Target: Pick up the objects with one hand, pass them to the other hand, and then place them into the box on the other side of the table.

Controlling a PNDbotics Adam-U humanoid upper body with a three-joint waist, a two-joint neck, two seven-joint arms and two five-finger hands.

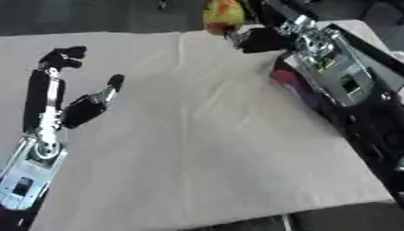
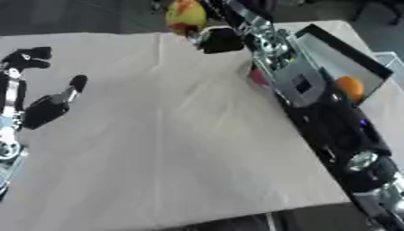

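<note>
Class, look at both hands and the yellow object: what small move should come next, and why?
Probably the right hand should bring the yellow and red object it reaches at the table's far edge toward the box. The left hand waits open, fingers up, at the left, far from it, and the box with an orange thing lies on the right.

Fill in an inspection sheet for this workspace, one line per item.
Surface: table under a pale cloth, creased.
Job's things: yellow-and-red object at the far edge by the right hand; box on the right, an orange object inside.
Clutter: reddish item beside the right arm, partly hidden.
Hands: left hand open, raised at left; right hand at the yellow-and-red object, grip unclear.
Cables: nothing seen.
Surroundings: dark floor.
</note>
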